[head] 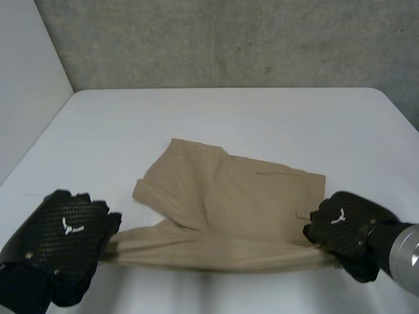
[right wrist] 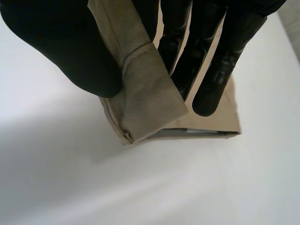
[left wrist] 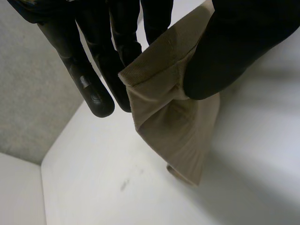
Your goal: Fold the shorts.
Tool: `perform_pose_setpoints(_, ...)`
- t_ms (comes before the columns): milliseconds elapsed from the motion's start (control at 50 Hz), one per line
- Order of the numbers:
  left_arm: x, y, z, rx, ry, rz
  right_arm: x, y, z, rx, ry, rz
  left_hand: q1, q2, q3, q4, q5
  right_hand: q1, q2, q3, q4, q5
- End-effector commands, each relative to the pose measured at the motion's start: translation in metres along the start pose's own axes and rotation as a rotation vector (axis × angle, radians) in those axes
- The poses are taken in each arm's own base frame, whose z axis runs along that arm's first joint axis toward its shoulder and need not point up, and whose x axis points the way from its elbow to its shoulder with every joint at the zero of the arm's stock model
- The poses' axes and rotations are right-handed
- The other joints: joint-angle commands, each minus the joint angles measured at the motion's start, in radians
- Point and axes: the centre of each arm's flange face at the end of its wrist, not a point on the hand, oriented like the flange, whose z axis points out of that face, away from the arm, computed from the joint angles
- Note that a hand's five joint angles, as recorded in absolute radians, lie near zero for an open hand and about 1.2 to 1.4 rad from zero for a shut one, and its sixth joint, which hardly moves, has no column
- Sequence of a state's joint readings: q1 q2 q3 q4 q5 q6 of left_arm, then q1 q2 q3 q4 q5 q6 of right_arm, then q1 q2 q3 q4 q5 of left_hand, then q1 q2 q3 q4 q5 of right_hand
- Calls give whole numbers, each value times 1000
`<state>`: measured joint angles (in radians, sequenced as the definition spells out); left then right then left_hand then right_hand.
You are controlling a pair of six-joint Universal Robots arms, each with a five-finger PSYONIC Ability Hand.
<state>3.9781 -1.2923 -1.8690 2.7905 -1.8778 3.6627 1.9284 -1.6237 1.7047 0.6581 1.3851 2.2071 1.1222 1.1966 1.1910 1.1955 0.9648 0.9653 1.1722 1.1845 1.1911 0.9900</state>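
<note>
From above, the backs of our left hand (head: 65,235) and right hand (head: 344,226) hide their grips. Each wrist view, though, shows a thumb pressing a hemmed end of the tan shorts (head: 229,196) against nearly straight fingers, so both hands pinch cloth. The shorts sit mid-table, their near border stretched taut between the hands and the rest lying flat, and the smooth white table (head: 229,111) lies open beyond the woven twill.

The shorts (head: 242,196) stretch between my left hand (head: 65,242) and right hand (head: 344,226), barring the near desk (head: 229,118); beyond them it lies open.
</note>
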Motion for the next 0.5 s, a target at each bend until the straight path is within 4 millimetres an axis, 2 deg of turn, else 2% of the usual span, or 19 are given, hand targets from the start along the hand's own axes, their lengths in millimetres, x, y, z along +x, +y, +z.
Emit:
perform_pose_setpoints(20,-3,-8,47,12,-41,15,19,2,20,32,1,55,274,200,205,201,257,431,224,212,205,232)
perform_pose_setpoints(160,0,-32,114,140,-141,51,45,0,68,49,76,134,274,200,205,201,257,431,224,212,205,232)
perform_pose_setpoints(180,2,-37,133,168,-167,78,48,0,71,49,88,140,274,200,205,201,257,431,224,212,205,232)
perform_pose_setpoints(260,5,-49,171,215,-221,140,63,1,91,26,135,159,274,200,205,201,257,431,224,212,205,232)
perform_pose_setpoints(300,6,-60,208,248,-276,203,71,2,105,9,171,163,274,200,205,201,257,431,224,212,205,232)
perform_pose_setpoints(320,7,-61,217,256,-287,216,73,0,109,12,182,159,274,200,205,201,257,431,224,212,205,232)
perform_pose_setpoints(360,10,-62,235,266,-300,239,73,-5,118,19,202,153,274,200,205,201,257,431,224,212,205,232)
perform_pose_setpoints(380,10,-62,253,272,-319,250,74,-10,127,31,230,148,274,200,205,201,257,431,224,212,205,232)
perform_pose_setpoints(440,10,-58,278,278,-347,257,80,-12,142,32,278,140,274,200,205,201,257,431,224,212,205,232)
perform_pose_setpoints(460,8,-54,294,279,-369,251,81,-12,152,27,301,133,274,200,205,201,257,431,224,212,205,232)
perform_pose_setpoints(500,6,-51,306,286,-389,246,83,-11,160,24,319,130,274,200,205,201,257,431,224,212,205,232)
